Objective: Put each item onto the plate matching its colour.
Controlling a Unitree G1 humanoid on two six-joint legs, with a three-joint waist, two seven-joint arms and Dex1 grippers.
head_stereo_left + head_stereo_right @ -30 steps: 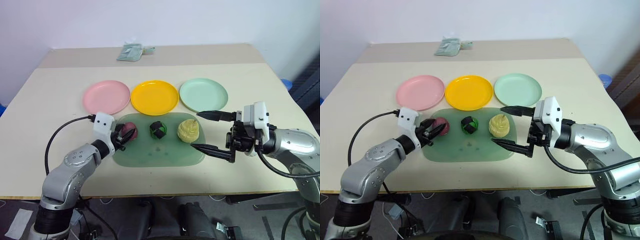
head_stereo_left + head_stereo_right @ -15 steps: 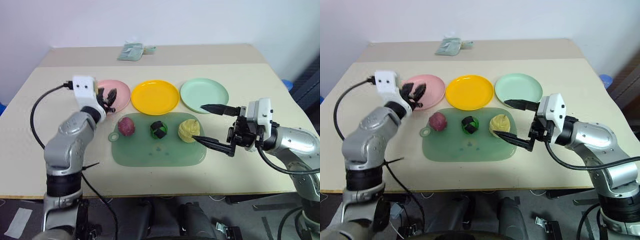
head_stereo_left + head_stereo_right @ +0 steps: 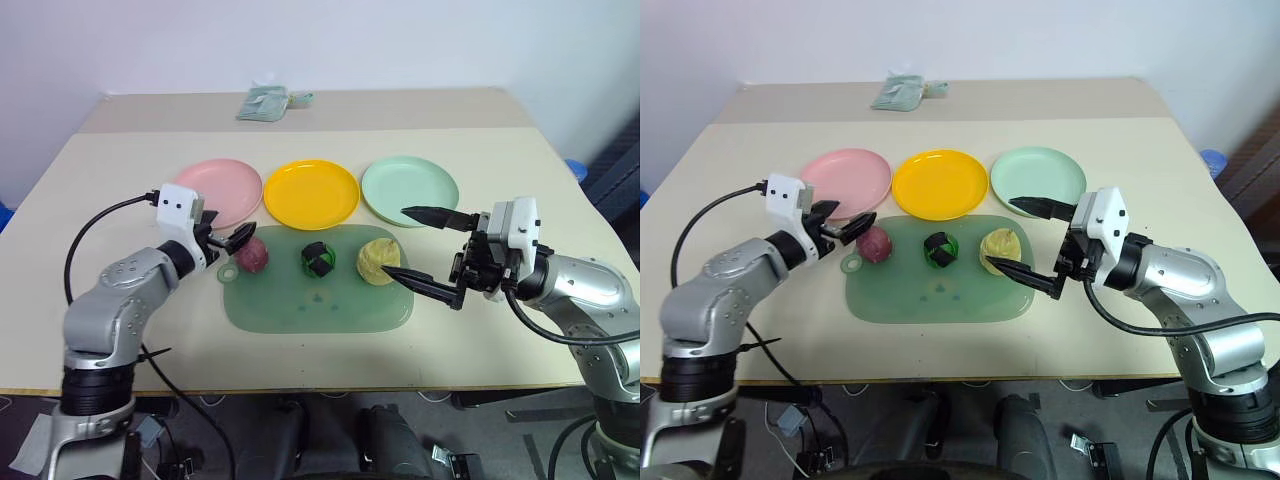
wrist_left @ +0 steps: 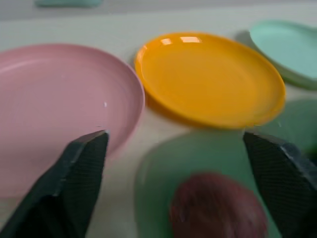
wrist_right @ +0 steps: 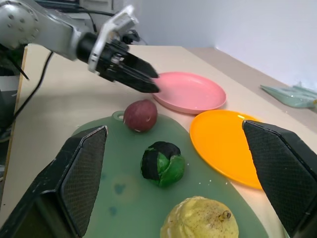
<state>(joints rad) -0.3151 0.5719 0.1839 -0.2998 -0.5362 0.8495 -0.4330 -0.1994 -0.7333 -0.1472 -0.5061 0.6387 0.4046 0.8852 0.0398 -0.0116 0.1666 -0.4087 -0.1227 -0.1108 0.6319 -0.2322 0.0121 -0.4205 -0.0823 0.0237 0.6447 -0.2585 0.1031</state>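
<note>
Pink plate [image 3: 213, 190], yellow plate [image 3: 310, 193], mint plate [image 3: 409, 190] bare, three toy foods kept on green mat [image 3: 300, 300], left gripper [image 3: 226, 245] and right gripper [image 3: 418, 250] spread, nothing grasped

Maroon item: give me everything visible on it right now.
The maroon item is a round, matte, dark reddish toy food, slightly egg-shaped. It lies on the translucent green mat, at the mat's left end, just in front of the pink plate. The left gripper is open beside it, not gripping it.
</note>
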